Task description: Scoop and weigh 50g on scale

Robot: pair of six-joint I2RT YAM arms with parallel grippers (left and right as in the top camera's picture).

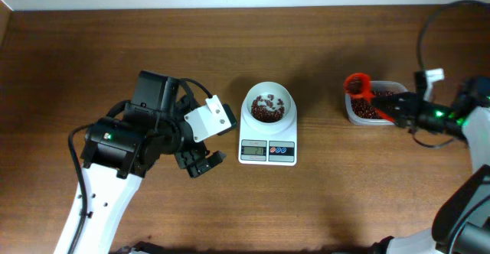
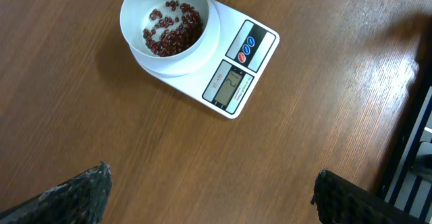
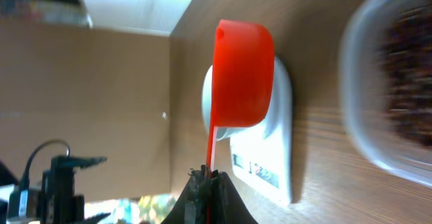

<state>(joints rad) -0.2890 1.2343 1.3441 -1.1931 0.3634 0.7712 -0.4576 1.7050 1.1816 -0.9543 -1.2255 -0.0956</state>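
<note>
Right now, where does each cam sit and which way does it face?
Overhead: above the table, straight down; both arms, scale, tub.
Left wrist: angled down at the scale; open left gripper, fingertips at bottom corners.
Right wrist: along the scoop toward the scale; right gripper shut on its handle.
Shared: all see the scale.

We see soft, even light from above on the brown surface (image 1: 92,47). In the left wrist view the scale (image 2: 236,75) looks sharp, with a faint shadow beside its bowl. The wood shines white on the right. On the left gripper (image 2: 210,183) the fingers (image 2: 74,197) look fuzzy. In the right wrist view the tub (image 3: 398,82) is one big blur, and the scoop (image 3: 243,75) glows bright red.
</note>
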